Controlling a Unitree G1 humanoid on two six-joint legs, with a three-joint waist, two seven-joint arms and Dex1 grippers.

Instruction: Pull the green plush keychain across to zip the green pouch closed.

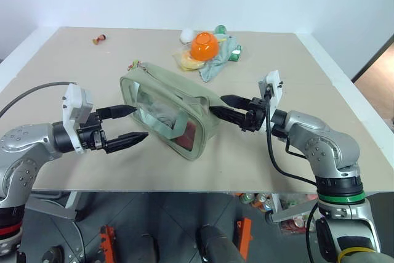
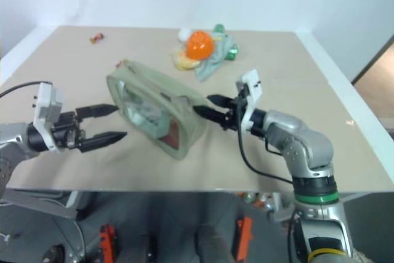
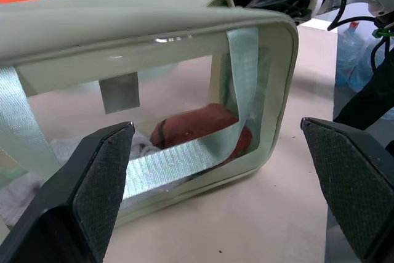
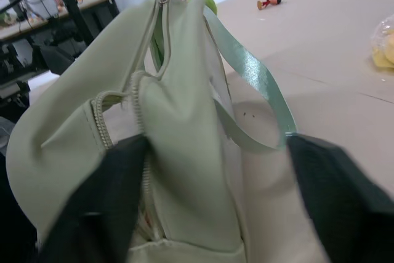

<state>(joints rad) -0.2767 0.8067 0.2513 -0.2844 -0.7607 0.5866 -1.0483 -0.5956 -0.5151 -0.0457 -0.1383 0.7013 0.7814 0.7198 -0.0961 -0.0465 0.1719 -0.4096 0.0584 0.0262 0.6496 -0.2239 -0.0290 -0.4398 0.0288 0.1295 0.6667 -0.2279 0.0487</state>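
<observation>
- Left gripper [image 1: 126, 124] hovers near the front edge of the bench [image 1: 74, 78], level, fingers spread wide and holding nothing; its tips sit just beside the clear side panel of the green pouch [image 1: 169, 112], apart from it.
- Left wrist view: both fingers frame the pouch's clear panel, with a gap of bare bench between fingers and pouch. Through the panel, a reddish-brown item [image 3: 197, 126] and some white cloth lie inside.
- Green webbing strap [image 3: 184, 158] runs across the clear panel and up along its side.
- Right gripper [image 1: 221, 106] points level at the opposite end of the pouch, fingers parted. In the head views the tips sit at the pouch's end wall; cannot tell whether they press the fabric.
- Right wrist view: its two fingers stand on either side of the pouch's end, the fabric bulging between them; a firm clamp is not clear.
- Pouch stands at mid-bench, long axis running on a diagonal from far left to near right. Zipper [image 4: 138, 100] along the top looks partly unzipped at the end near the right gripper, teeth curling apart.
- Green plush keychain [image 1: 133, 64] sits at the far end of the pouch, by the zipper pull, well apart from both grippers.
- Farther back on the bench: an orange bowl [image 1: 204, 45] on a pale green cloth [image 1: 218, 63], with yellow and white items beside it.
- Small red-and-yellow object [image 1: 98, 39] lies alone near the far left corner.
</observation>
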